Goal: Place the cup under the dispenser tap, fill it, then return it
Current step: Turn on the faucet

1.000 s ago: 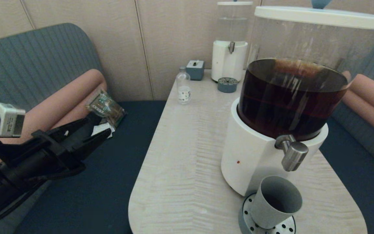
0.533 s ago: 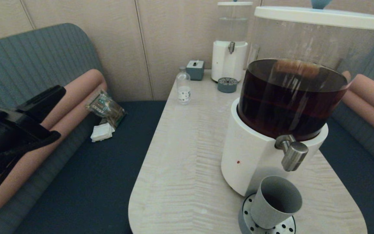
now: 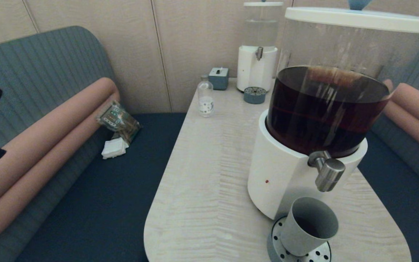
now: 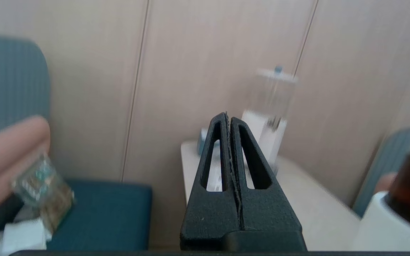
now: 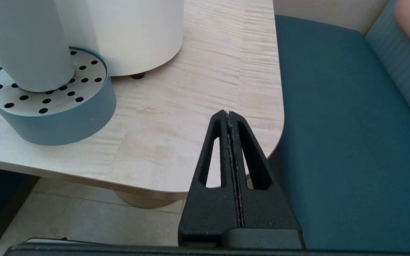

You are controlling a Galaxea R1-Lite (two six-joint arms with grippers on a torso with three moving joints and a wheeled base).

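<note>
Standing on drip tray (image 3: 280,242) under dispenser tap (image 3: 328,175): cup (image 3: 306,225); both hands pressed together, well apart.

Showing a plain matte grey tapered cup (image 3: 308,225) on a silver drip tray (image 3: 281,247) dotted with black holes and ringed in blue-grey. Showing a brushed-steel tap (image 3: 327,174) against a white dispenser base (image 3: 278,174) under a dark brown tank (image 3: 326,109). Showing pale wood grain streaking across the desk (image 3: 209,189), teal seating (image 3: 115,196) with salmon-pink bolsters (image 3: 49,142), and matte black grippers (image 4: 230,119).
</note>
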